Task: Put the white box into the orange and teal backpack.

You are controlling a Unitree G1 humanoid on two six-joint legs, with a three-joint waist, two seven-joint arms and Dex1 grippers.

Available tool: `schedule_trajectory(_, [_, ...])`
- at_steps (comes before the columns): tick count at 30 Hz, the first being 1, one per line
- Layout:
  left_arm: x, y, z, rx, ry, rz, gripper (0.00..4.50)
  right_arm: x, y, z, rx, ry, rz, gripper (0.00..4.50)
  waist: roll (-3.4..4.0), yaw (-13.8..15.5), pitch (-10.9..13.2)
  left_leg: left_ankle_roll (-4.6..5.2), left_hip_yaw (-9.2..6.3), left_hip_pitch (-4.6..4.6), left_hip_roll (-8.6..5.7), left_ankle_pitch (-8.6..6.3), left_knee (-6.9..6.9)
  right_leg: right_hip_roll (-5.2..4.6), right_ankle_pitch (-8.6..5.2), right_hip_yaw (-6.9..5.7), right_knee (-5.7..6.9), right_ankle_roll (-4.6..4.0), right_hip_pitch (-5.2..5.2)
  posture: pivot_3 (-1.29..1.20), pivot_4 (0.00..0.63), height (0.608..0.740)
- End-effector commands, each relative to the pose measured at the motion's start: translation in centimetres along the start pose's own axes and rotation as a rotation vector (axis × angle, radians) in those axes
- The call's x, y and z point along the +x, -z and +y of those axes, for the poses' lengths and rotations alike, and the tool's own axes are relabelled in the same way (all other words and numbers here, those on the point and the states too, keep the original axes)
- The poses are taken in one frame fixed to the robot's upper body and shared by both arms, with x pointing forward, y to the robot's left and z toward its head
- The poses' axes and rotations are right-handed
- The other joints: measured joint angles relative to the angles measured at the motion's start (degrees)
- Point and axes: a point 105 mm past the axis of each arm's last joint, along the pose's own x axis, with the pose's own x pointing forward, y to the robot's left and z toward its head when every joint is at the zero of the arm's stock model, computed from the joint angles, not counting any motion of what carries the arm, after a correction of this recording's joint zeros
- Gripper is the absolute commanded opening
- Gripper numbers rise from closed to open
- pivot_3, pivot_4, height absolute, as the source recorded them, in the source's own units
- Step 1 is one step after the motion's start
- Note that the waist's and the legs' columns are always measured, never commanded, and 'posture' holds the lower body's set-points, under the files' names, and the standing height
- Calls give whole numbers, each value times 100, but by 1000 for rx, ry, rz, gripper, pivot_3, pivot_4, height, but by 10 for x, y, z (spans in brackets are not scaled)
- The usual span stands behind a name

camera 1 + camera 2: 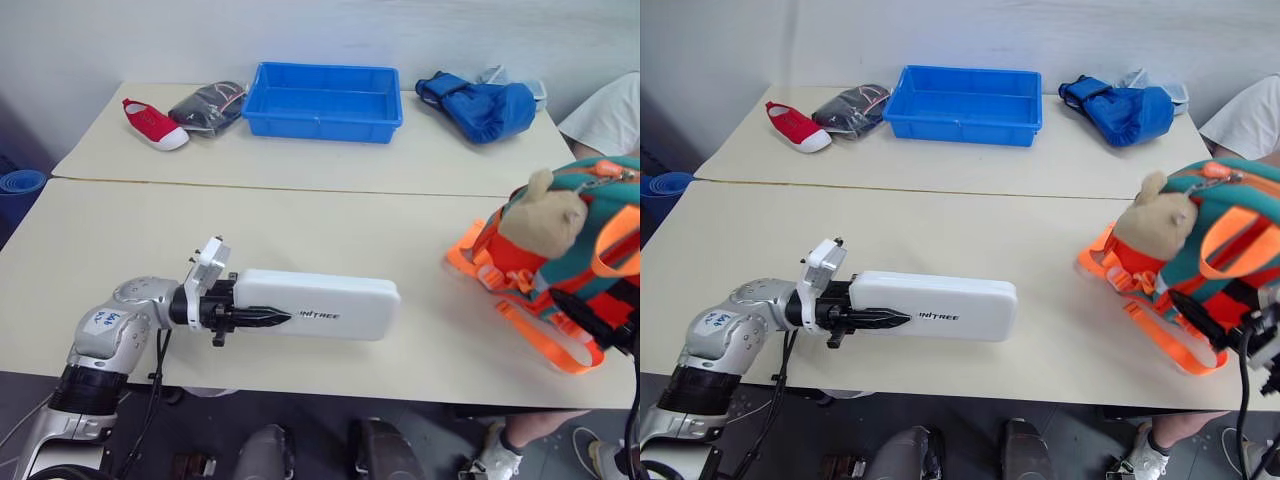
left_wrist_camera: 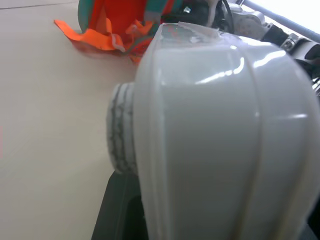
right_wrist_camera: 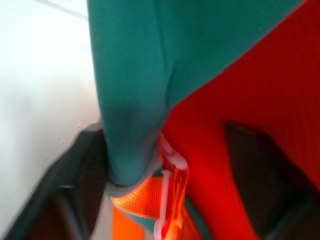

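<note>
table (image 1: 120, 250): two pale tabletops butted together are taking up most of the scene, and everything's sitting on them.

orange and teal backpack (image 1: 560, 270): it's standing upright at the right-hand edge of the near top, plush head facing in, orange straps spilling onto the surface. No opening is showing from here, so I can't tell if it's unzipped.

white box (image 1: 320, 303): it's hanging level just over the near top, long axis pointing toward the backpack but well apart from it.

left gripper (image 1: 252, 317): its black fingers are pinching the box's near end, one lying across the top, closed down snug on the case.

right gripper (image 3: 160, 200): it's sitting right against the pack, teal fabric and an orange strap between its two dark fingers. Jaws are looking partly apart; can't tell whether they're actually gripping anything.

back row: blue tray (image 1: 322, 100), blue bag (image 1: 480, 105), dark bundle (image 1: 208, 106) and red shoe (image 1: 153, 123) are all sitting well apart from the action.

what could go wrong: my guess, an end-only pinch on a long slick case is asking for sag or twist. If the right side isn't holding the mouth open, the box is just going to shove the pack off the edge.
</note>
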Motion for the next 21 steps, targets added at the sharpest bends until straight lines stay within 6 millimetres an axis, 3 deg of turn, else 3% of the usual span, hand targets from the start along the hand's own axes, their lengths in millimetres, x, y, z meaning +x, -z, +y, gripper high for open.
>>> schedule_trajectory(1, [-12, -20, -8, 47, -44, -64, 1219, 20, -4, 13, -4, -96, -24, 2163, 0, -1, 0, 0, 0, -1, -2, 0, 2, -1, 1, 0, 2, 2, 0, 0, 150, 740])
schedule_trajectory(7, [-34, -15, -6, -17, -160, -110, 1219, 49, -18, 49, 38, -234, -95, 86, -2, -3, 1, 0, 0, -1, -2, 0, 9, -2, 5, 0, 3, 9, 4, 0, 150, 740])
schedule_trajectory(11, [-50, -9, 6, -54, -245, -157, 1219, 66, -30, 76, 24, -302, -155, 9, -2, -16, 1, -5, 1, -1, 0, 2, 9, -1, 5, 1, 6, 10, 2, 0, 150, 740])
schedule_trajectory(16, [-78, -10, 31, -107, -386, -282, 1219, 85, -56, 141, 75, -532, -247, 9, -6, -21, 3, -13, 2, -6, 1, 6, 2, 2, 5, 2, 13, 9, -14, 0, 150, 740])
schedule_trajectory(19, [-92, -8, 41, -121, -435, -304, 1219, 84, -67, 182, 131, -699, -262, 9, -7, -19, 3, -23, 3, -35, 0, 14, 5, 1, 5, 3, 24, 9, -46, 0, 150, 740])
schedule_trajectory(21, [-101, -8, 46, -127, -465, -312, 1219, 72, -74, 206, 183, -834, -240, 9, -7, -21, 3, -23, 5, -40, 1, 15, 4, 1, 5, 2, 23, 9, -52, 0, 150, 740])
